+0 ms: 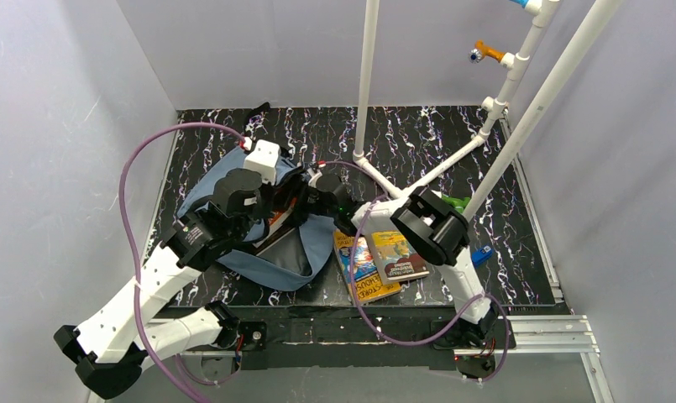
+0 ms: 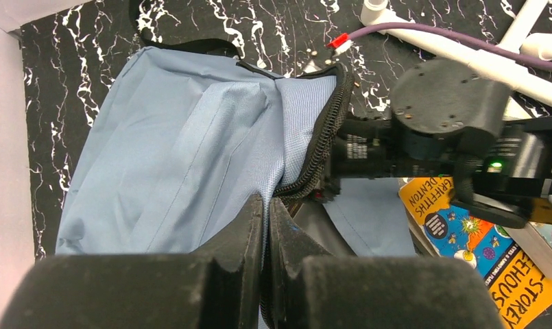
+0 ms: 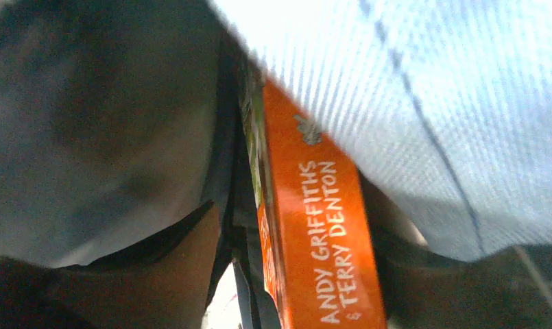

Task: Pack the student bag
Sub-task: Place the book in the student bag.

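Note:
The slate-blue student bag [image 1: 305, 252] lies left of centre on the black marbled table, its zipped mouth [image 2: 322, 147] held up. My left gripper [image 2: 266, 205] is shut on the bag's fabric just beside the zipper, and in the top view it [image 1: 271, 199] sits over the bag. My right gripper [image 1: 311, 204] reaches into the mouth from the right. Inside, an orange book [image 3: 314, 226] with "Andy Griffiths & Terry Denton" on its spine stands between the right gripper's [image 3: 304, 229] fingers. The jaws are open, with a gap between the left finger [image 3: 156, 274] and the book.
Two more books, one orange-and-blue [image 1: 361, 267] and one with a yellow and brown cover [image 1: 399, 254], lie on the table right of the bag. A white pipe frame [image 1: 376, 172] stands behind them. A green item [image 1: 453, 202] and a small blue one [image 1: 482, 254] lie by the right arm.

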Robot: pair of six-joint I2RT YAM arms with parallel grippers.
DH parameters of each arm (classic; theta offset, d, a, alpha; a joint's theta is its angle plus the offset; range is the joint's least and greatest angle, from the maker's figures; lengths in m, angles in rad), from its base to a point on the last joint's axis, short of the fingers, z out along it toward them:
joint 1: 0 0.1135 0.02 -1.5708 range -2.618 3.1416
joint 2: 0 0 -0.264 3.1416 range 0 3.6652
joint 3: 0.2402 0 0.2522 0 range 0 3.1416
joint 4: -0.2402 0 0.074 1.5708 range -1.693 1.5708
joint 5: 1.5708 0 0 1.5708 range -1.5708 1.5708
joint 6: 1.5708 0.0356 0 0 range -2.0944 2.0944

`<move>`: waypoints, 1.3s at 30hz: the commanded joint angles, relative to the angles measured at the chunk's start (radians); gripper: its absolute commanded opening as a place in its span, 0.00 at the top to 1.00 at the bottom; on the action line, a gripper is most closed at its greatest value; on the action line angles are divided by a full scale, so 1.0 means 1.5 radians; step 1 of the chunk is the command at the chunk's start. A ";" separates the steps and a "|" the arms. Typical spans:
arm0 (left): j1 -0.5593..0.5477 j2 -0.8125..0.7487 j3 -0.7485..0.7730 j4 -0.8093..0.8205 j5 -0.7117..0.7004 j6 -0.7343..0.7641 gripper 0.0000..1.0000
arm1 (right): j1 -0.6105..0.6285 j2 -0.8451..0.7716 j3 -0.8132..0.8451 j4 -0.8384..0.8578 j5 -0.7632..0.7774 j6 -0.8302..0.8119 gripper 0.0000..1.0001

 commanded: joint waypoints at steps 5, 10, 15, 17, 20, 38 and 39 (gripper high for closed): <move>-0.004 -0.034 -0.003 0.061 -0.021 0.011 1.00 | -0.001 -0.193 -0.092 -0.180 -0.053 -0.186 0.21; -0.004 -0.038 -0.008 0.059 -0.020 0.011 1.00 | 0.000 -0.219 -0.126 -0.246 -0.080 -0.235 0.14; -0.004 -0.038 -0.003 0.051 -0.020 0.008 1.00 | 0.006 -0.209 -0.148 -0.222 -0.105 -0.227 0.11; -0.003 -0.038 0.000 0.044 -0.018 0.005 1.00 | 0.008 -0.206 -0.151 -0.226 -0.104 -0.239 0.13; -0.004 -0.037 0.000 0.041 -0.013 -0.002 1.00 | 0.009 -0.191 -0.130 -0.197 -0.105 -0.243 0.28; -0.003 -0.033 -0.096 0.064 -0.080 -0.032 1.00 | 0.015 -0.156 -0.027 -0.282 -0.056 -0.325 0.49; -0.003 -0.031 -0.105 0.067 -0.077 -0.044 1.00 | 0.015 -0.188 -0.047 -0.322 -0.047 -0.363 0.46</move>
